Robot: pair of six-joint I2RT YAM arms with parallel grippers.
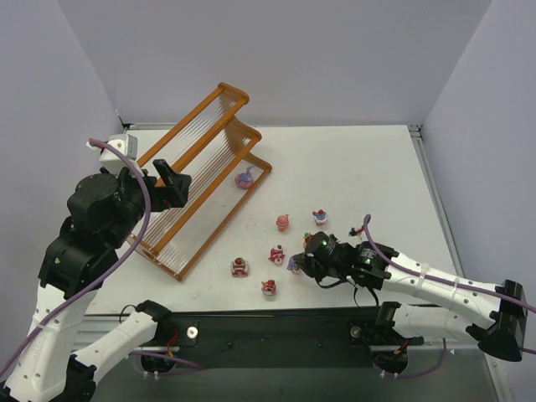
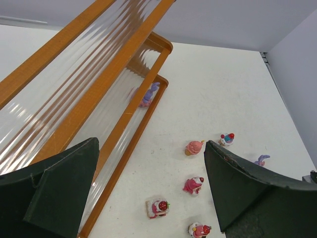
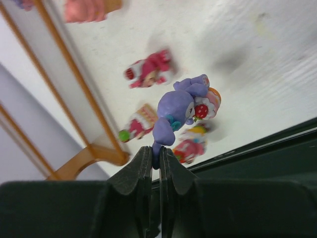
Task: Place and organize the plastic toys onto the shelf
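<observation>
The orange-framed shelf [image 1: 201,172] with clear ribbed tiers stands at the back left; a purple toy [image 1: 244,177] rests on its lowest tier. Several pink and red toys lie on the table: one [image 1: 283,222], another [image 1: 320,218], a third [image 1: 276,254], and more near the front edge [image 1: 239,267]. My right gripper [image 3: 155,154] is shut on a thin end of the purple bunny [image 3: 181,106], seen beside the arm in the top view [image 1: 295,264]. My left gripper [image 2: 151,144] hangs open over the shelf's [image 2: 74,114] near end, holding nothing.
The table's front edge [image 1: 276,311] runs close behind the right gripper. In the right wrist view a pink toy [image 3: 151,68], a cake-slice toy [image 3: 138,123] and another toy [image 3: 190,146] lie around the bunny. Grey walls close in on three sides.
</observation>
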